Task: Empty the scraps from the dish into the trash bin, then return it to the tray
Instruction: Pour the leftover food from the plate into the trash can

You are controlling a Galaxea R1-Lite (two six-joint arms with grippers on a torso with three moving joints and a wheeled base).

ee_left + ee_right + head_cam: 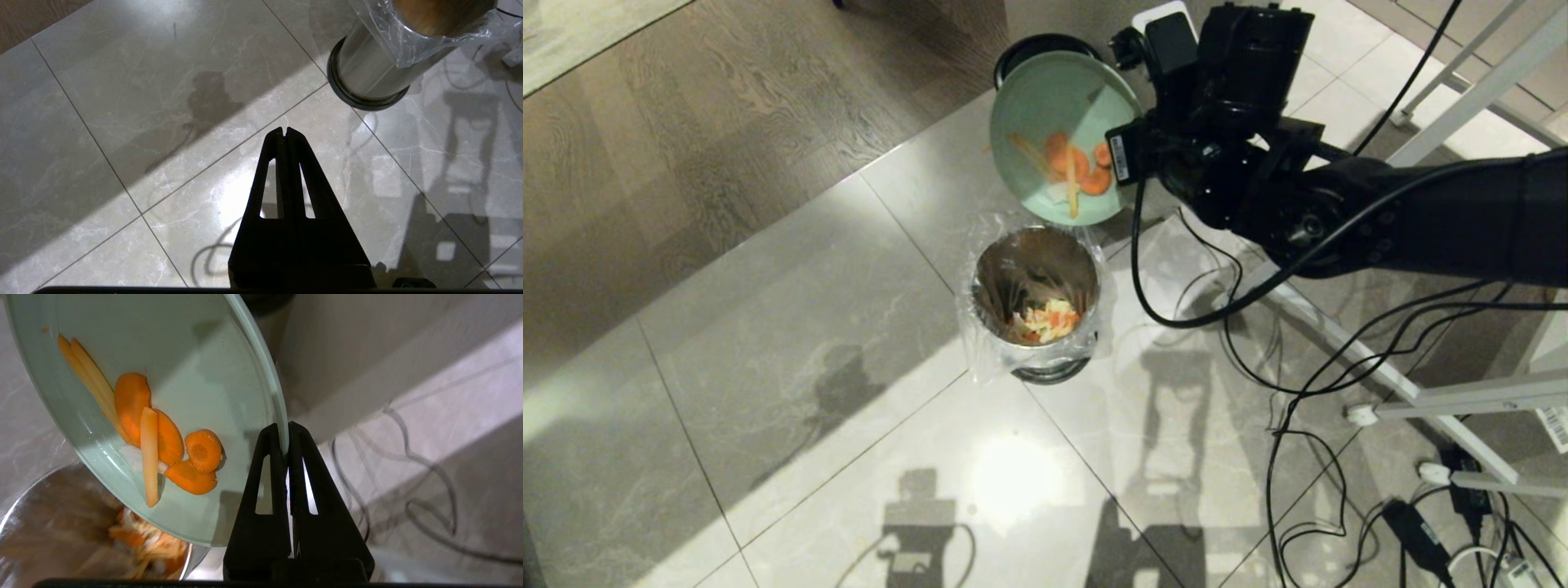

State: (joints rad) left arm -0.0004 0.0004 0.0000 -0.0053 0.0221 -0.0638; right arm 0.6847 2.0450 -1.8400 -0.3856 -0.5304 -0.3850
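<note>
Gripping the rim of the round, shallow mint-green dish (pixel 196 363), your right gripper (pixel 288 435) has its two black fingers pressed together on the thin edge, so the plate is clamped between them. You hold the dish steeply tilted in the air, its lower edge hanging over the mouth of the small shiny steel trash bin (pixel 1036 304) with its clear plastic bag liner and black base ring. On the tilted dish lie the scraps (pixel 163 445): orange carrot slices and thin pale-yellow sticks, gathered toward the low side and not yet off the plate. Inside the bin, more orange and pale food bits (pixel 1045 320) sit at the bottom. From the head view, your black right arm reaches in from the right side, above a tangle of black cables (pixel 1298 392) and white frame legs (pixel 1437 400) on the glossy pale tiled floor (pixel 809 327). Behind the dish, the dark top of a second bin (pixel 1029 47) peeks out. Your left gripper (pixel 284 131) hangs parked above the floor tiles near the steel bin's base, its fingers closed together and holding nothing.
</note>
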